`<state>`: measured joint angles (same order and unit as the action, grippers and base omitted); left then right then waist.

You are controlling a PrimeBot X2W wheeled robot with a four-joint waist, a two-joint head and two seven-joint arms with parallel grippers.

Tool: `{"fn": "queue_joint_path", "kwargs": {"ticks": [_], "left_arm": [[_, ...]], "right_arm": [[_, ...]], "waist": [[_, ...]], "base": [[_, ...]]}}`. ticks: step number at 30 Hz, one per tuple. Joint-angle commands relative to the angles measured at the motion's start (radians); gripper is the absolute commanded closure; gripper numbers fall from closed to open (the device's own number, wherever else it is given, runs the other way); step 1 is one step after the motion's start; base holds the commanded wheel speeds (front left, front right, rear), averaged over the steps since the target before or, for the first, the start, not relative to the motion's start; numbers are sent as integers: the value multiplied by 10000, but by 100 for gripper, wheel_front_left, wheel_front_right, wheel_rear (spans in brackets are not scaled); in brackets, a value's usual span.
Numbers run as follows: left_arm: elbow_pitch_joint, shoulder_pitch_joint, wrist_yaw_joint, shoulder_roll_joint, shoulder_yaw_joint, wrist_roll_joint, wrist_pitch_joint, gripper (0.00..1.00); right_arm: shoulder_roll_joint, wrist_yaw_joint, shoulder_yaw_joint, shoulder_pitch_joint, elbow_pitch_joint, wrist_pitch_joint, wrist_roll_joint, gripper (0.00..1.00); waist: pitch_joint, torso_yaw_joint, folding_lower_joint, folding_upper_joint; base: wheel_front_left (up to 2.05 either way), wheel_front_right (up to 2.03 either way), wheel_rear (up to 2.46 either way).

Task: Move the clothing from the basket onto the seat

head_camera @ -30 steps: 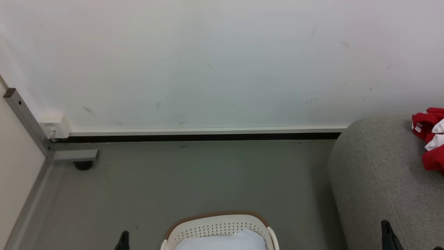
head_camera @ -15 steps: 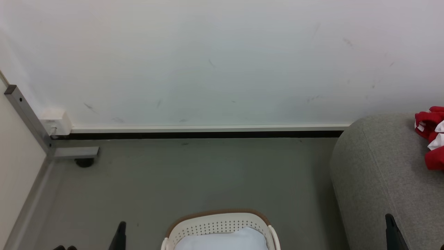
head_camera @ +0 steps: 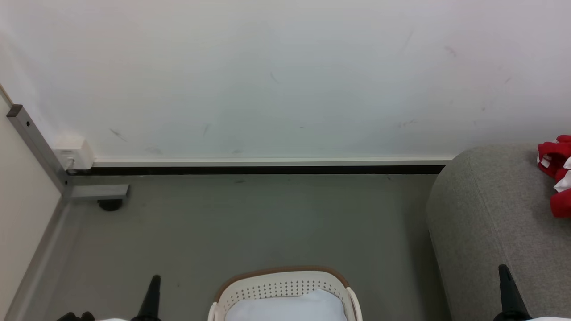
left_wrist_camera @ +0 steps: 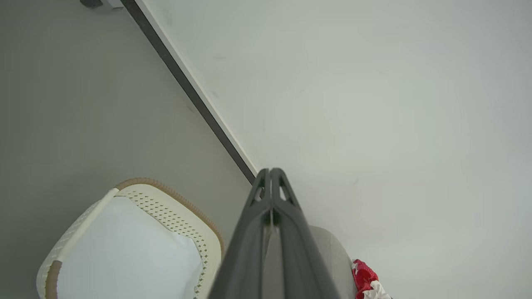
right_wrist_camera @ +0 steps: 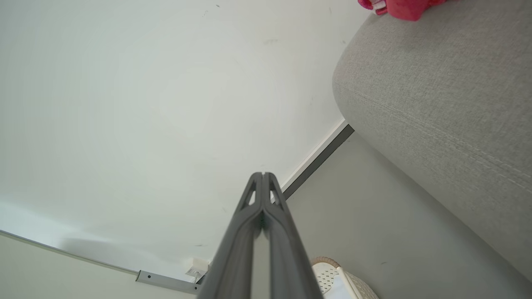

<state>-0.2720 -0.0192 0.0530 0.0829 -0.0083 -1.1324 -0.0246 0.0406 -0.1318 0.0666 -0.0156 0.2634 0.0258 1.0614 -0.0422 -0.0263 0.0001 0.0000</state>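
The cream-white basket [head_camera: 280, 285] with its brown rim stands on the floor at the bottom middle of the head view, with a pale white cloth [head_camera: 287, 306] lying inside it. Red clothing with white trim [head_camera: 556, 174] rests on the light-grey seat [head_camera: 490, 214] at the right edge. My left gripper [head_camera: 154, 281] rises at the lower left, left of the basket, its fingers pressed together and empty. My right gripper [head_camera: 505, 273] stands at the lower right in front of the seat, also shut and empty. The left wrist view shows the basket [left_wrist_camera: 178, 211], the white cloth [left_wrist_camera: 124, 253] and the left gripper [left_wrist_camera: 270, 171]. The right wrist view shows the seat [right_wrist_camera: 436, 104] and the right gripper [right_wrist_camera: 262, 175].
A white wall [head_camera: 267, 80] with a dark skirting strip [head_camera: 267, 170] closes the back. A grey metal post and foot [head_camera: 96, 192] and a white socket box [head_camera: 73, 151] sit in the left corner. Bare grey floor [head_camera: 250, 223] lies between basket and wall.
Both grippers have risen further into the bottom of the head view. The whole picture has shifted slightly, so the camera moved; the basket and clothing lie as before.
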Motion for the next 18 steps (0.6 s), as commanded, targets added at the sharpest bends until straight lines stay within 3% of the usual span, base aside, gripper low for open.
{"fn": "queue_joint_path", "kwargs": {"ticks": [1,18], "left_arm": [[127,-230,100,24,122,-307,84,100],[172,-479,329,-102,507,-1825,522,100]], "right_arm": [[104,9,58,-216,-112,-88,362,100],[117,13,210,-504,-150,-538,2055,100]], "waist": [[13,8,-1,0],[133,78,-1,0]], "base": [[0,0,0],[0,0,0]]}}
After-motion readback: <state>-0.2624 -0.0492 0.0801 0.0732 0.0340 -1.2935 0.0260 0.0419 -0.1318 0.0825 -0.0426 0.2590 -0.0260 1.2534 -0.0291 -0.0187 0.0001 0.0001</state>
